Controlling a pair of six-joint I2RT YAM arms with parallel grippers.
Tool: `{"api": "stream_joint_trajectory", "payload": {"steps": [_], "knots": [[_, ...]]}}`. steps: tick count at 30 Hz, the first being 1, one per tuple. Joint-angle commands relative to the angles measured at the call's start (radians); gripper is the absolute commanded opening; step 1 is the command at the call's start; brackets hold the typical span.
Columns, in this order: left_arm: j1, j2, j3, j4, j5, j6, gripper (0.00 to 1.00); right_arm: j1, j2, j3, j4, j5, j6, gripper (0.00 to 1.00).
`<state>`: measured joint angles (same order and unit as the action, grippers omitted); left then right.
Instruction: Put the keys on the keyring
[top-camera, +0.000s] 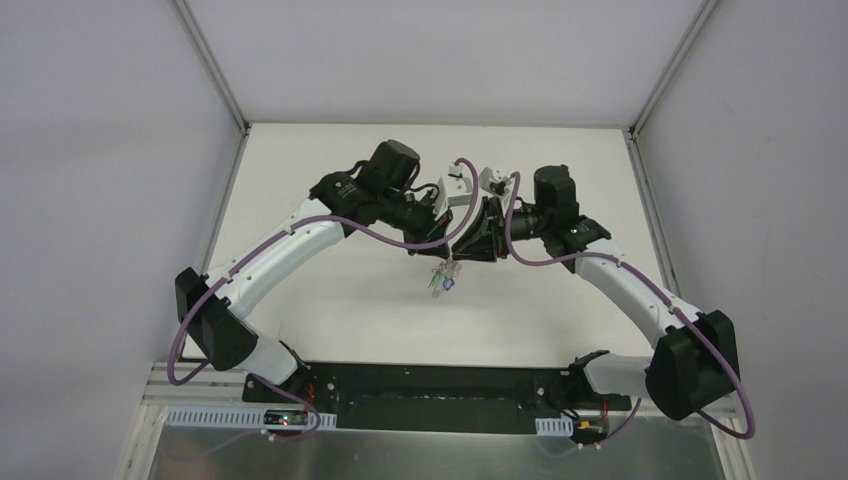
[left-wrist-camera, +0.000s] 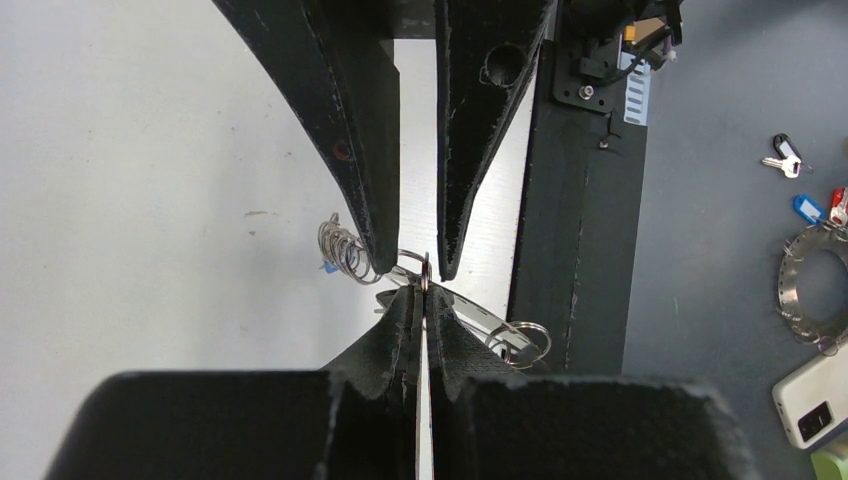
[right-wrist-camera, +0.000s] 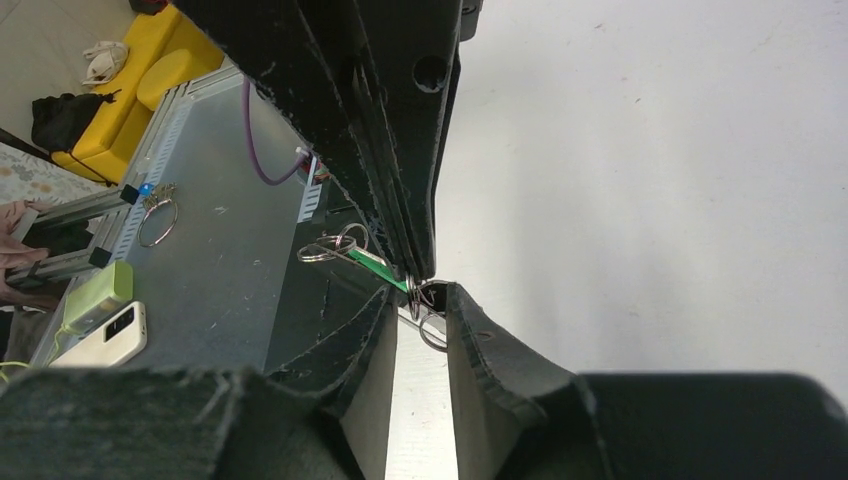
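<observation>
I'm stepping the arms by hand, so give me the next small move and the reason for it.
Probably close the right gripper gently on the metal ring between its tips. Its fingers stand apart around that ring, while the left gripper is shut on the keyring directly opposite, tip to tip, with the green key hanging beside.

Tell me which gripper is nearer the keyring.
Left. The left gripper is shut on the keyring; the right gripper faces it tip to tip, jaws slightly apart around one ring.
</observation>
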<state>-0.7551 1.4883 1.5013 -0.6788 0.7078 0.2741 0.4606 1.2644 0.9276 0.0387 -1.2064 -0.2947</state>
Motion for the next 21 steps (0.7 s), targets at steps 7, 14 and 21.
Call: {"api": "stream_joint_trajectory", "payload": {"steps": [7,14,21], "knots": [[-0.012,0.009,0.043,0.010,0.039,-0.010,0.00,0.014,0.006,0.038,0.041,0.000,0.011,0.15],[-0.012,0.015,0.045,0.012,0.032,-0.011,0.00,0.014,0.005,0.024,0.085,-0.014,0.054,0.02],[0.002,-0.002,0.026,0.061,0.037,-0.035,0.00,-0.011,-0.004,0.014,0.142,-0.011,0.126,0.00]]}}
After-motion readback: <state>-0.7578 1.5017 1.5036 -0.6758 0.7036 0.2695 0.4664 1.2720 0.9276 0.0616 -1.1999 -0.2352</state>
